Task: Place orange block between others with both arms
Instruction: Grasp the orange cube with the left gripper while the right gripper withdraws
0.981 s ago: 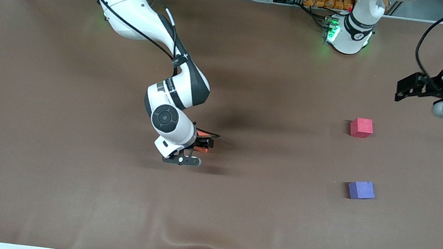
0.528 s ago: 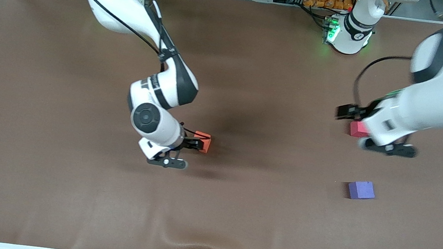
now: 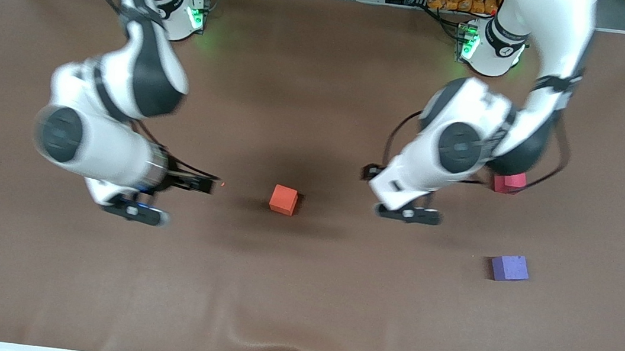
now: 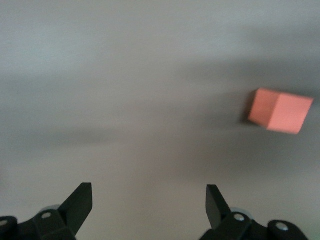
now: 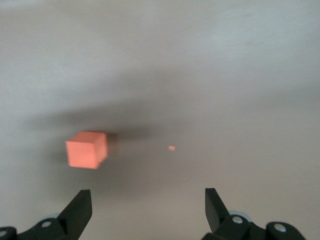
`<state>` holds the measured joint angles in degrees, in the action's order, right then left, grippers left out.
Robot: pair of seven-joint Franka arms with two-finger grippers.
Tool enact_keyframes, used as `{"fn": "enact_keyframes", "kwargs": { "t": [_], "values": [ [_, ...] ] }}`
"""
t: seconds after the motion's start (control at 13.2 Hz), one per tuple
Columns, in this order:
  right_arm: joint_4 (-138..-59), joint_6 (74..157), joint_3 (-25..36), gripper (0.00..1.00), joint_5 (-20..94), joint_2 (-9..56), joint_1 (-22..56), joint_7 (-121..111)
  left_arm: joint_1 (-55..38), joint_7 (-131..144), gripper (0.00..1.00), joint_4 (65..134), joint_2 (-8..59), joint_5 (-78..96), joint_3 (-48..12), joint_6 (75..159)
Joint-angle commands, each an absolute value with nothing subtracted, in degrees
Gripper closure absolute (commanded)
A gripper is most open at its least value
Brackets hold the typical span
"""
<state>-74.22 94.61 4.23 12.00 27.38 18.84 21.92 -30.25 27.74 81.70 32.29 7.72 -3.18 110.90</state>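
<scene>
Orange block (image 3: pixel 284 199) sits free mid-desk, well apart from red-pink cube (image 3: pixel 509 182) and purple cube (image 3: pixel 510 268). Right gripper (image 3: pixel 201 184) beside it, fingers apart, empty. Left gripper (image 3: pixel 373 173) over desk, fingers apart, likely positioned for pickup.

brown table cover (image 3: pixel 296 305), perhaps an orange crumb (image 5: pixel 171 148)

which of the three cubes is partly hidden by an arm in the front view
The red-pink cube: the left arm's elbow covers part of it. The orange cube and purple cube sit fully exposed on the table.
</scene>
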Motion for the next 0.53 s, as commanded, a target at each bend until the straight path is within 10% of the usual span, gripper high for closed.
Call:
{"fn": "enact_keyframes", "kwargs": {
  "t": [0.0, 0.45],
  "values": [
    [-77.6, 92.9, 3.2, 0.0, 9.6, 21.6, 13.9, 14.5, -35.4, 31.6, 0.0, 77.1, 40.3, 7.7, -2.1, 121.8],
    [-77.4, 81.1, 3.2, 0.0, 3.1, 14.1, 4.2, 9.5, -46.1, 35.9, 0.0, 77.1, 48.9, 7.5, 3.6, 145.1]
  ]
}}
